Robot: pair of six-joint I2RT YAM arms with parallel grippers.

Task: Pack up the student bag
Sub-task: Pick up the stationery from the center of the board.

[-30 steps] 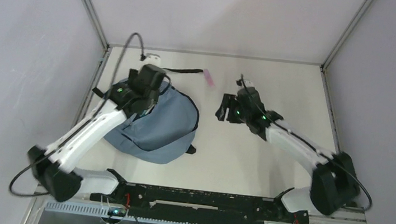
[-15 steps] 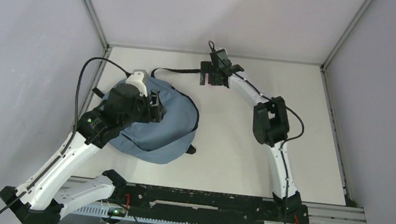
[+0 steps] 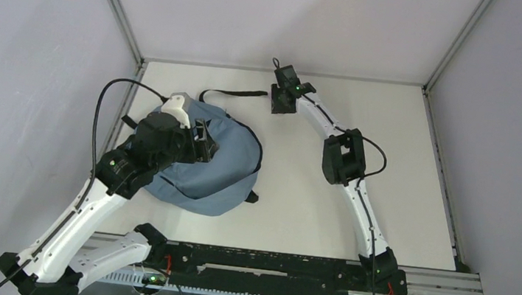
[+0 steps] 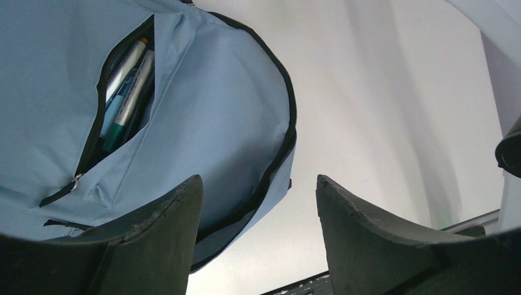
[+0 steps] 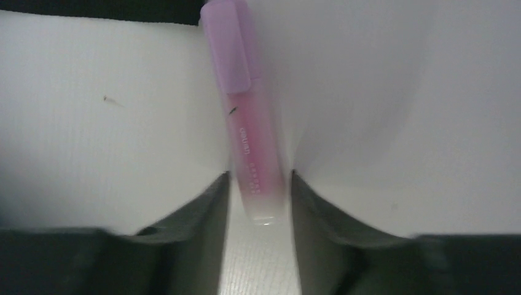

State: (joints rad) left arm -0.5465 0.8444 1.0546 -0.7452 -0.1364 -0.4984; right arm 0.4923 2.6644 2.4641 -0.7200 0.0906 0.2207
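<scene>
1. Since the earlier frame the right arm has swung from mid-bench out to the far edge, and the left arm has drawn back a little over the bag.
2. The student bag (image 3: 215, 164) lies flat on the bench (image 3: 312, 190), directly beneath the left tool (image 3: 203, 139) and well off to the side of the right tool (image 3: 278, 105).
3. The left tool has its jaws spread, with nothing between them. Below and ahead of it, a front pocket (image 4: 98, 123) gapes with its zip undone, and pens (image 4: 126, 86) are already inside.
4. The right tool straddles a pink highlighter (image 5: 252, 141) lying on the bench. The jaws sit close against its lower barrel, but I cannot tell whether they are pinching it yet.
5. Handling, as a judgement: the bag is soft, light fabric that will sag, wrinkle and slide on the bench rather than hold its shape. The pocket mouth will not stay wide unaided.
6. The best hold looks like the stiffer zip-trimmed lip of the pocket, just under the left tool. Lifting that edge would keep the slot open.
7. The black strap (image 3: 234, 93) trailing towards the right tool is a poorer hold, because pulling it would drag the whole bag.
</scene>
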